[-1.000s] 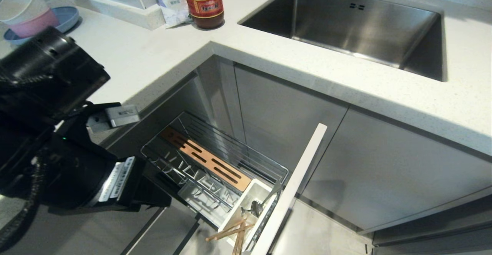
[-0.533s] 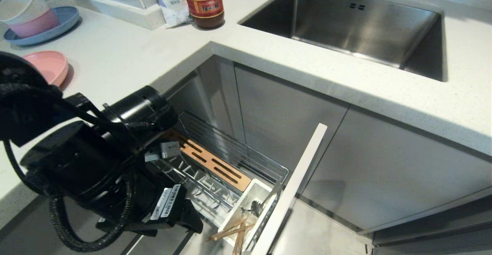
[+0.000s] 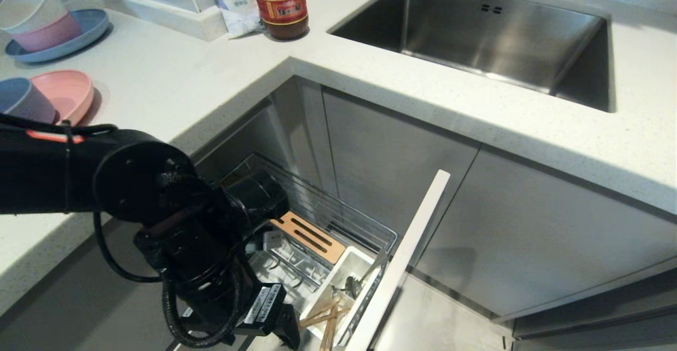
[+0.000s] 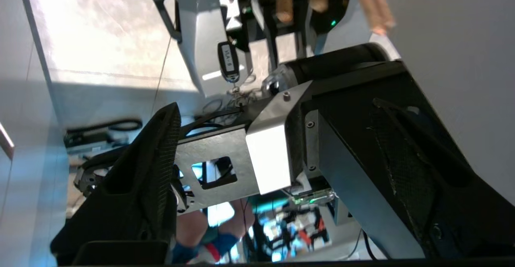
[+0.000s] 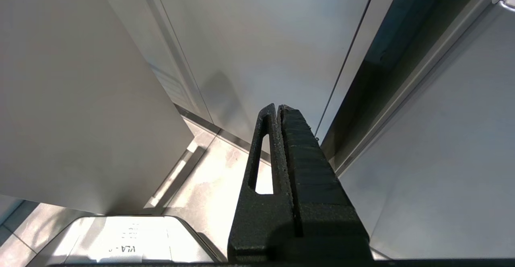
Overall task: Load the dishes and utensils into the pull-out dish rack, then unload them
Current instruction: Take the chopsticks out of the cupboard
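Left gripper (image 4: 249, 154) hangs low in the frame beside the pull-out dish rack (image 3: 338, 219), fingers spread wide and holding nothing. Chopsticks (image 3: 322, 316), with spoon (image 3: 353, 286) beside them, stand in the utensil cup (image 3: 344, 282), lower centre. Judgement: chopsticks are light, stiff, smooth and prone to roll; pinch both together near the exposed upper ends. Right gripper (image 5: 278, 114) parked, fingers pressed together, empty.
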Tool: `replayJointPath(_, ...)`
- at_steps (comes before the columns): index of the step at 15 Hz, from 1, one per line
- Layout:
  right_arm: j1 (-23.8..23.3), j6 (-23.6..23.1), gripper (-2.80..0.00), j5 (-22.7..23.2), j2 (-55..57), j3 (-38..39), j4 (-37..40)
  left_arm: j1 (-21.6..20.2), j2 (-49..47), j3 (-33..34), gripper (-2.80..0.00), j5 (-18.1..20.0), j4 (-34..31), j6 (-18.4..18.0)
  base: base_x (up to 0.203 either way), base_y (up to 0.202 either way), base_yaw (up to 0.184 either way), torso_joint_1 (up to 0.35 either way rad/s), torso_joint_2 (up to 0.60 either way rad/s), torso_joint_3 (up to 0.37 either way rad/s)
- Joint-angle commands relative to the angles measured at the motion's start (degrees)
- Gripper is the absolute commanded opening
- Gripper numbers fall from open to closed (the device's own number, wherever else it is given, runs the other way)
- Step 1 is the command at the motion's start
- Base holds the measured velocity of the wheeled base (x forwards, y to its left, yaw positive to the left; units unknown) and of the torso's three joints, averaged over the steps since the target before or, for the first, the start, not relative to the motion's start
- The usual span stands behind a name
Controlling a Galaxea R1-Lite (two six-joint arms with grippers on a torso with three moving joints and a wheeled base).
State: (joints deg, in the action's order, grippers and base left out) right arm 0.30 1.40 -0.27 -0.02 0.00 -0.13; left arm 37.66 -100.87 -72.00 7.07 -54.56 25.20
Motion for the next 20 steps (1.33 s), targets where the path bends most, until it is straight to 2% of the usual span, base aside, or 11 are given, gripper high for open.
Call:
replayJointPath(1,0.03,0.00,-2.80,0.00,-0.24,0.09,-0.04,-1.03,-4.39,0.52,0.00,0.54,0.58,-0.31,0.000,0.000,0.000,0.000,0.00,0.000)
replayJointPath(7,-0.01,0.00,-2.80,0.00,-0.24,0.09,-0.03,-3.79,-11.78,0.01,0.00,1.63,0.93,-2.38,0.000,0.000,0.000,0.000,0.00,0.000)
replayJointPath(11,0.04,0.00,-2.80,0.00,-0.24,0.09,-0.04,-5.90,-14.60,-1.85,0.00,4.40,0.85,-4.69,0.000,0.000,0.000,0.000,0.00,0.000)
replayJointPath(16,0.05,0.00,-2.80,0.00,-0.24,0.09,-0.04,-6.72,-18.55,-4.60,0.00,7.43,0.47,-5.30,0.000,0.000,0.000,0.000,0.00,0.000)
replayJointPath(20,0.05,0.00,-2.80,0.00,-0.24,0.09,-0.04,-7.10,-20.66,-6.73,0.00,7.52,-1.40,-6.31,0.000,0.000,0.000,0.000,0.00,0.000)
